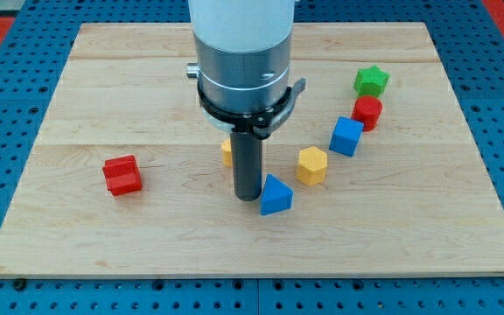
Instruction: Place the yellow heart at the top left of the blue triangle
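Observation:
The blue triangle lies near the middle of the wooden board, a little below centre. My tip stands right beside its left edge, about touching it. A yellow block, which I take to be the yellow heart, peeks out just left of the rod, above and to the left of the triangle; the rod hides most of it, so its shape cannot be made out.
A yellow hexagon sits just right of the triangle. A blue cube, a red cylinder and a green star run up toward the view's top right. A red block lies at the left.

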Controlling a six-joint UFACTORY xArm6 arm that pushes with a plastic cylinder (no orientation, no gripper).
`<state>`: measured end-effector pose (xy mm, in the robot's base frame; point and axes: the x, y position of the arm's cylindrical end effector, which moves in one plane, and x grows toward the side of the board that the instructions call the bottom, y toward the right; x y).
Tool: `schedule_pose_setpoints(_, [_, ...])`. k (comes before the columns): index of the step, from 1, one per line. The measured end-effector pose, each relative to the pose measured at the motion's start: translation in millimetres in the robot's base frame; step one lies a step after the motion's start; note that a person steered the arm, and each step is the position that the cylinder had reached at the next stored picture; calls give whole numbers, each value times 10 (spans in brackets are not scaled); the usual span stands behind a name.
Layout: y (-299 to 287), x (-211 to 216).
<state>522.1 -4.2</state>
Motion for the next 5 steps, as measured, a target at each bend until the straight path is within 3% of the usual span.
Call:
schedule_pose_setpoints(1, [-244,-1])
schedule_pose_setpoints(2, [-876,-111])
schedule_pose_setpoints(4, [-804,-1242])
schedule_pose_setpoints(5, [-292,-1279])
